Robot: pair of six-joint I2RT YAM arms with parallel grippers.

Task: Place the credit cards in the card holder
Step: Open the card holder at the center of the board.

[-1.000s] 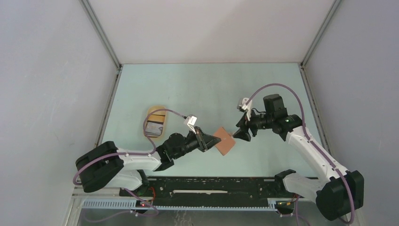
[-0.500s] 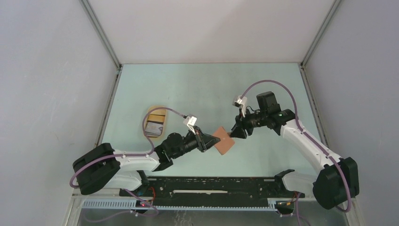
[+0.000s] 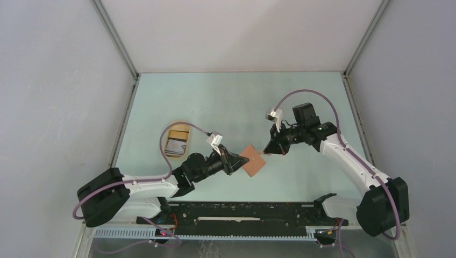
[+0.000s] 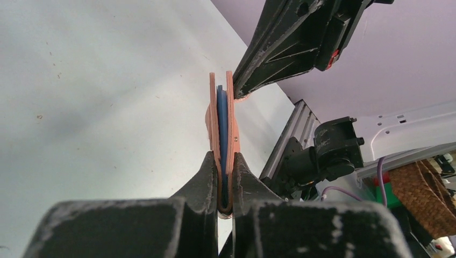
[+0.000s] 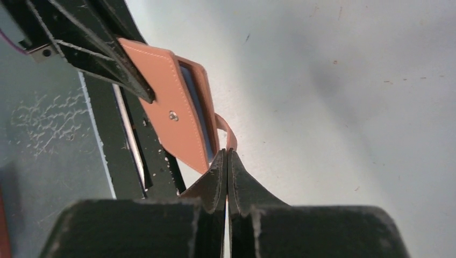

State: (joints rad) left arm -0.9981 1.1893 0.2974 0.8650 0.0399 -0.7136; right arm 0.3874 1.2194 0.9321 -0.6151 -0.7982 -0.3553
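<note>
— Near the desk's (image 3: 226,102) middle, what is the left hand (image 4: 225,161) doing?
— Clenched on the holder (image 3: 255,163) at its fold, holding it over the desk.
— And the right hand (image 5: 226,156)?
— Shut, tips at the holder's strap (image 5: 228,129); whether it pinches the strap, I cannot tell. Farther left, cards (image 3: 177,144) lie in a tray (image 3: 168,134).
</note>
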